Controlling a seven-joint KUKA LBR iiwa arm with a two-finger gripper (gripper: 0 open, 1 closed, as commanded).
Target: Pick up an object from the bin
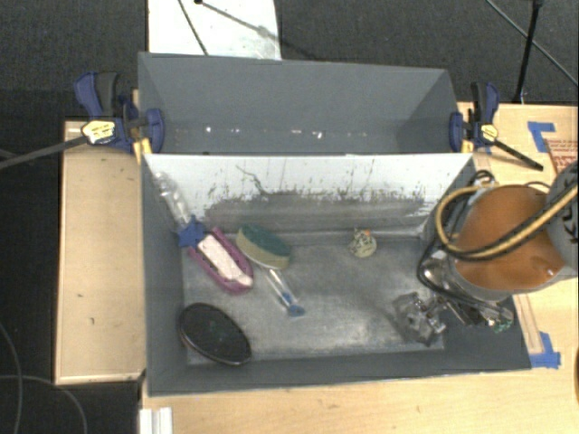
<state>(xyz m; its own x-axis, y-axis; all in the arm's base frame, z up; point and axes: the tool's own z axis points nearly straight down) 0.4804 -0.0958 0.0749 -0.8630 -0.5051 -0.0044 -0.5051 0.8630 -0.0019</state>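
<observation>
Gripper [422, 318] hangs low at right of bin [271, 98], grasp state impossible to tell.

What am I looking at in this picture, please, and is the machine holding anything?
One camera looks down into a grey metal bin. The orange-covered machine entering from the right is a robot arm; its end effector hangs low over the bin's right front corner, and I cannot tell whether it holds anything. Loose things lie to its left: a black oval disc, a pink-and-purple brush-like piece, a green-and-cream scrubber, a clear blue-tipped stick, and a small pale ball near the back wall.
</observation>
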